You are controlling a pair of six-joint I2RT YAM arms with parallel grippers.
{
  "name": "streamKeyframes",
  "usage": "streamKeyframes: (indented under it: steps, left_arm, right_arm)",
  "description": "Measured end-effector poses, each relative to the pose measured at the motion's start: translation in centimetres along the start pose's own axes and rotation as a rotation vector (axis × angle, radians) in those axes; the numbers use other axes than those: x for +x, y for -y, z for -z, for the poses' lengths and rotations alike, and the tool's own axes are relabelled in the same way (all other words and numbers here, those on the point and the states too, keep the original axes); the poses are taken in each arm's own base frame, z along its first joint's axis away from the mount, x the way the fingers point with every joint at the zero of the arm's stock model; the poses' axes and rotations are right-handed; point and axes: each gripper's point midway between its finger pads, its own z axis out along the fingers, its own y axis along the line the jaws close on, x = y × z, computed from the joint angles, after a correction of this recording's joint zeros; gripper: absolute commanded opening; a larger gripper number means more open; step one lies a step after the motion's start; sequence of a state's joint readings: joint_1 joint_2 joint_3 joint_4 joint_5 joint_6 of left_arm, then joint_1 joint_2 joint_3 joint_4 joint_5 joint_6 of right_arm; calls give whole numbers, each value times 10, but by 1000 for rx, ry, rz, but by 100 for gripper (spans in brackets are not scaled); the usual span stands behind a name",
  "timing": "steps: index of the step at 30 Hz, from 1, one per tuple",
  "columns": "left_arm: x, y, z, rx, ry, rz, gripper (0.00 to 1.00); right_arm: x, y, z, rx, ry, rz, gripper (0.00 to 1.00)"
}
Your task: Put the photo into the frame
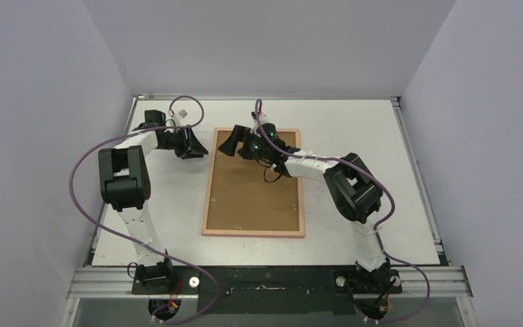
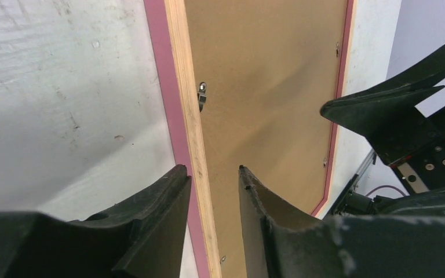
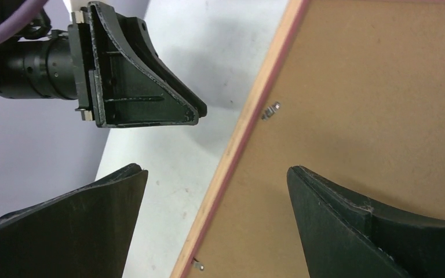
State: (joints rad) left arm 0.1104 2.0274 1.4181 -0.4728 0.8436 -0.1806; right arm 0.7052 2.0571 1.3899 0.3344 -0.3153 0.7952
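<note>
The frame (image 1: 207, 191) is laid face down on the table (image 1: 381, 191), with the brown backing board (image 1: 252, 194) inside it. The photo is not seen and is perhaps hidden beneath. The left gripper (image 2: 211, 169) is parted a little at the frame's left rail, and nothing is pinched. The right gripper (image 3: 217, 171) is spread wide over the board near the left rail. The closing step is judged to be in hand; next, a small clip (image 2: 201, 94) must be turned onto the board.

Brown backing board (image 1: 255, 187) flat on white table (image 1: 177, 225).
</note>
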Motion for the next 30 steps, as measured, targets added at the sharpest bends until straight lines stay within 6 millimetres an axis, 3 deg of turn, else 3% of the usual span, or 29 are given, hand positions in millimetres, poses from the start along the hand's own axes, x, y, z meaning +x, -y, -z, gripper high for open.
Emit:
streamKeyframes:
  steps: [5, 12, 24, 30]
  left_arm:
    - [12, -11, -21, -9, -45, 66, 23]
    - [18, -18, -31, -11, -47, 102, 14]
    - [26, -21, -42, 0, -47, 125, 0]
    - [34, -18, -45, 46, -38, 139, 0]
  right_arm:
    - [20, 18, -13, 47, -16, -75, 96]
    - [40, 13, -31, 78, 15, -162, 95]
    - [28, 9, -54, 135, 100, -255, 95]
    - [26, 13, -54, 164, 133, -304, 95]
